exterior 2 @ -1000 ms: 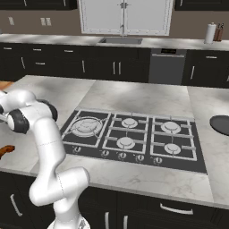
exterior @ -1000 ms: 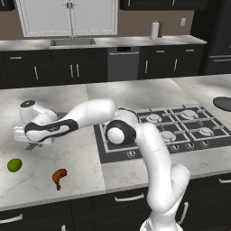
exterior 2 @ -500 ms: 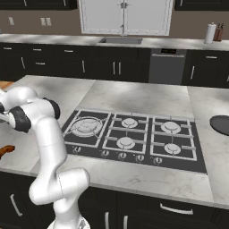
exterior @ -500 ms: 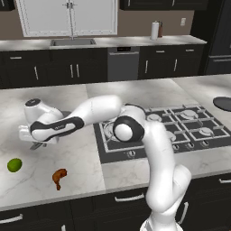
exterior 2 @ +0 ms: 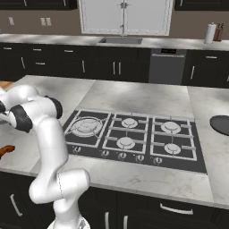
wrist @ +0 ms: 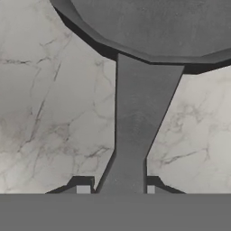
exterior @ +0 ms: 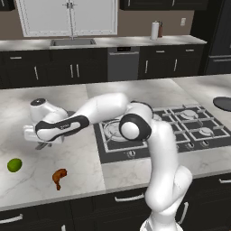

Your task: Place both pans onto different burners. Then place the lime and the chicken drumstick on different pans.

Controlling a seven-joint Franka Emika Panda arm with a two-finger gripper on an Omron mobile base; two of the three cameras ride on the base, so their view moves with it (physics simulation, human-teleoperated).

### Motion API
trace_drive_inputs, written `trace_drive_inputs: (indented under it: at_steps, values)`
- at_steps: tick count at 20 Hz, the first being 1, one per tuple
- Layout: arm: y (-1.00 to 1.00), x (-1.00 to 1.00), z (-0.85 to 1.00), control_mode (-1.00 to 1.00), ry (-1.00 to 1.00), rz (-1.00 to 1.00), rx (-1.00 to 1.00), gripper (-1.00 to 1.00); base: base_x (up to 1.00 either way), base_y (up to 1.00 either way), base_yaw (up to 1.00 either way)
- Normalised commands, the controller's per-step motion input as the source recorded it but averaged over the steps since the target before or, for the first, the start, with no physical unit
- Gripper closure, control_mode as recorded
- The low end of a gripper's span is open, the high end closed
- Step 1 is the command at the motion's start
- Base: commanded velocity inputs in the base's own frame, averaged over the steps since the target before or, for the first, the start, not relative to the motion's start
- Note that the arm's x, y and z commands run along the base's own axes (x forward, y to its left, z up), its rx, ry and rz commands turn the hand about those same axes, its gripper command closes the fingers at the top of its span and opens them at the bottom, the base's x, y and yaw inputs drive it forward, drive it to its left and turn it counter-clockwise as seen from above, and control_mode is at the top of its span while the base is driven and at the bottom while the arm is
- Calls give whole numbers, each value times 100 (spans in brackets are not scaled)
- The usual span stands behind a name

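Grey pan [wrist: 158, 27] is held above the marble surface [exterior: 81, 162] left of the cooktop [exterior 2: 134, 134], handle clamped between the fingers [wrist: 83, 188]. Step in hand: first pan to a burner [exterior 2: 87, 126]. Next: carry right onto a grate. Lime [exterior: 14, 165] and drumstick [exterior: 58, 176] wait nearby; dark pan [exterior 2: 221, 124] far right.

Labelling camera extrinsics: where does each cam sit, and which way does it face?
Left base view: behind-left, facing forward-down; arm reaches left over counter to mid-grey pan; lime, drumstick in front.
Right base view: behind-right, facing forward-down at cooktop; arm at left edge.
Hand view: on the hand, facing down the pan handle; gripper shut on it.
Shared: both base views show cooktop, sink, dark pan.
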Motion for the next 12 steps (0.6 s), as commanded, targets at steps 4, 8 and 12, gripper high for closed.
trace_drive_inputs:
  at_steps: [4,8,12]
  values:
    - [-27,-16,0,-100,0,0,0,100,0,0,0]
    - [-29,-10,0,-100,0,0,0,100,0,0,0]
    - [-36,-11,0,-100,0,0,0,100,0,0,0]
